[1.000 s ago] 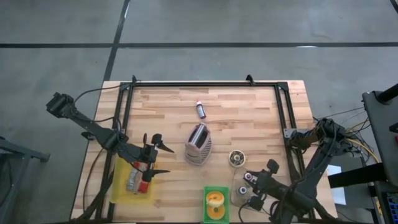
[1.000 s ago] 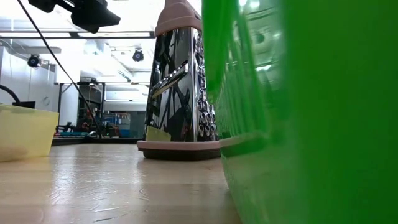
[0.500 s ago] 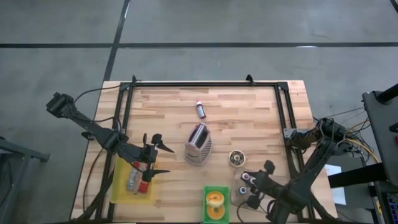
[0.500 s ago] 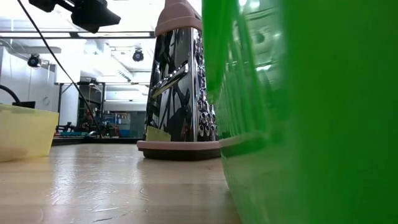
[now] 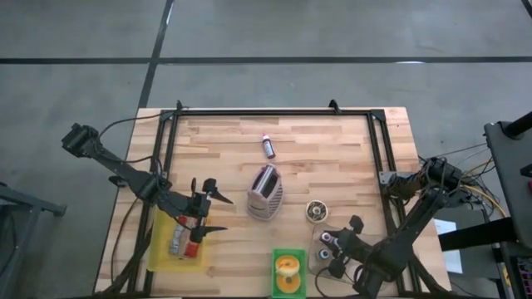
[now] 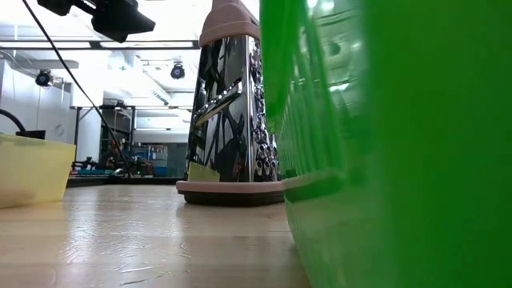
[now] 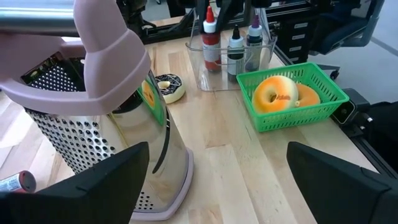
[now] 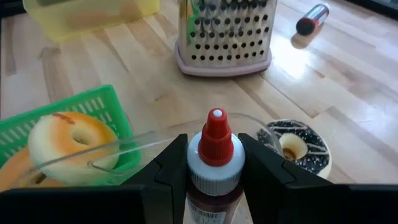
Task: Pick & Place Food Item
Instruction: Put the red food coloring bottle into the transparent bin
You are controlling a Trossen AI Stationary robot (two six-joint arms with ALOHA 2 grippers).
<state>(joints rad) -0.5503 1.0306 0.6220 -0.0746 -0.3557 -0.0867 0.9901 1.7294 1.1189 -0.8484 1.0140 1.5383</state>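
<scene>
My right gripper (image 8: 215, 165) is shut on a red-capped sauce bottle (image 8: 215, 149) at the clear container (image 5: 322, 257) near the table's front right. Two dark-capped bottles (image 7: 235, 38) stand in that container. Left of it a green basket (image 5: 288, 286) holds a yellow-glazed donut (image 7: 277, 93). A chocolate donut (image 5: 315, 211) lies flat on the wood beyond the container. My left gripper (image 5: 209, 212) hangs open above the yellow bin (image 5: 162, 249), touching nothing. My right gripper pinches the bottle's white collar (image 8: 215, 174), just under the red cap, between its two fingers. The fingers slant down from the table's near right side. The bottle stands upright, its body (image 7: 211, 53) inside the clear container; whether its base rests there I cannot tell.
A steel grater with a pink handle (image 5: 264, 193) stands upright mid-table. A small dark bottle (image 5: 268, 147) lies on its side toward the far edge. The yellow bin holds red and white items (image 5: 181, 241). A black frame (image 5: 274, 112) borders the table.
My right gripper has sunk with the red-capped bottle toward the clear container, staying shut on it; the bottle stays upright.
</scene>
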